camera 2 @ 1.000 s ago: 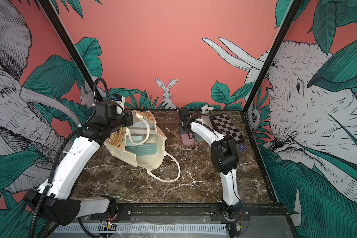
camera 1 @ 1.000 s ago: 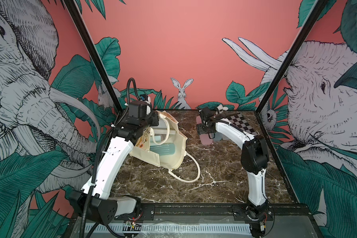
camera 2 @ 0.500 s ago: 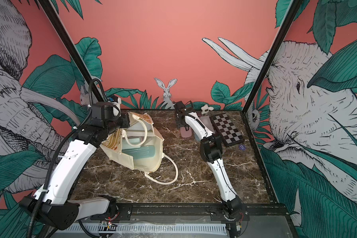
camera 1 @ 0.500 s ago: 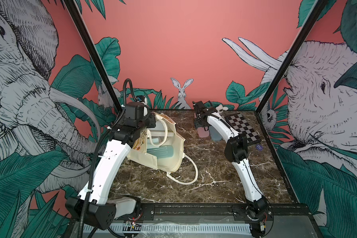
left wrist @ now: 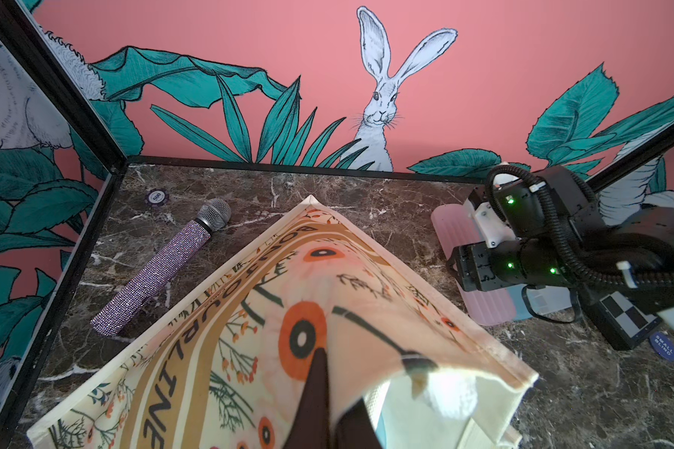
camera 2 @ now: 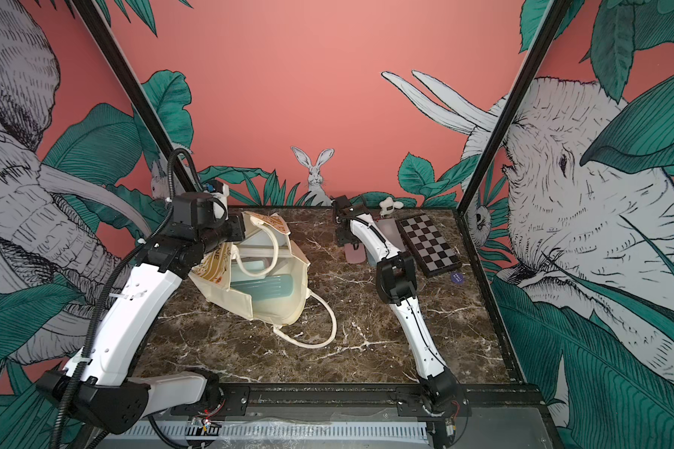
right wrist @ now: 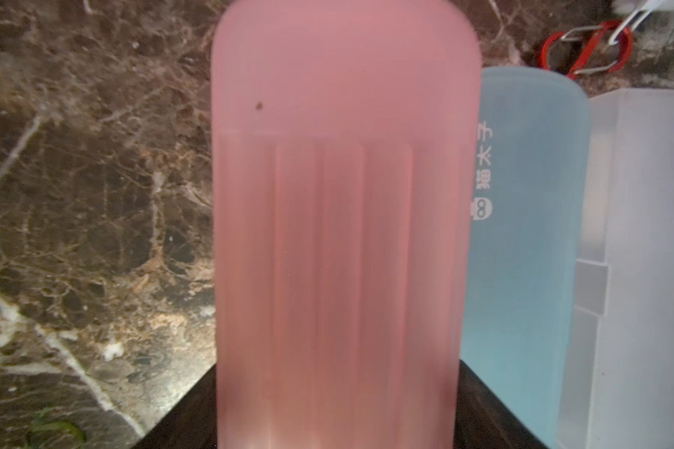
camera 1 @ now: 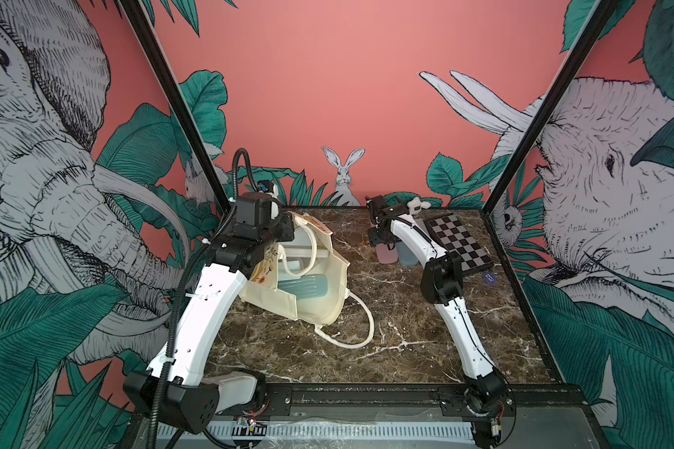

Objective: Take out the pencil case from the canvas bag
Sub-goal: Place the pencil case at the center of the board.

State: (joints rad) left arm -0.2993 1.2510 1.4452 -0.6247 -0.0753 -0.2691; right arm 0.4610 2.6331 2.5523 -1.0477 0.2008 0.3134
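The pink pencil case (right wrist: 343,233) has been carried clear of the canvas bag (camera 1: 273,305) to the far edge of the desk (camera 1: 386,350) — clamped in the right gripper (camera 1: 381,241), release judged pending. The bag is pinched by the left gripper (left wrist: 333,408).

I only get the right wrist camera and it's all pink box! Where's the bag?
Observer: The canvas bag lies tipped over on the left half of the table, apart from your pink case.
Operator: Is somebody holding it?
Observer: Yes, the left claw is shut on its flowery side.
Operator: Is anything inside?
Observer: A ribbed blue-green case shows through the bag's open mouth.
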